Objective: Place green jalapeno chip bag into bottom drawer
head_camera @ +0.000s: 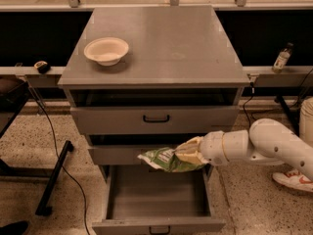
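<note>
Green jalapeno chip bag hangs in front of the middle drawer, just above the rear edge of the bottom drawer, which stands pulled wide open. My gripper, reaching in from the right, is clamped on the bag's right end. Bare drawer floor lies below.

I've got the gripper at lower centre, clamped on the green jalapeno chip bag, just above the pulled-out bottom drawer. The way straight down into its box is open. The middle drawer front blocks right behind the bag. The drawer's side walls limit sideways room. A shoe sits lower right, near my arm.
</note>
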Controlling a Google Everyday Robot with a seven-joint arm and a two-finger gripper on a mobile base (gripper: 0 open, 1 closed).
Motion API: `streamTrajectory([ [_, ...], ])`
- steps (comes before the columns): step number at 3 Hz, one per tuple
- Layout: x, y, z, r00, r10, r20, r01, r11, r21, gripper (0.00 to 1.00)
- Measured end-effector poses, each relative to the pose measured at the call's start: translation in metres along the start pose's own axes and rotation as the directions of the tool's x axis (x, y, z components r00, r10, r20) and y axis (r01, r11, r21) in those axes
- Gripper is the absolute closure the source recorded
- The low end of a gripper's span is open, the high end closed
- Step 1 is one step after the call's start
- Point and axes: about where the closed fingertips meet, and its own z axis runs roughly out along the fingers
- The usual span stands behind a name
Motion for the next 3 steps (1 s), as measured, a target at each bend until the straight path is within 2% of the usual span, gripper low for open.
streamTrajectory([
  [1,0.012,-0.002,0.009,0.999,0.044,-0.006,-0.044,0.9989,-0.018,1.00],
  [2,0.103,-0.006,0.056,0.970,0.242,-0.022,-0.242,0.9702,-0.011,1.00],
  [3,0.181,0.006,0.099,0.943,0.332,0.025,-0.332,0.9422,0.042,1.00],
])
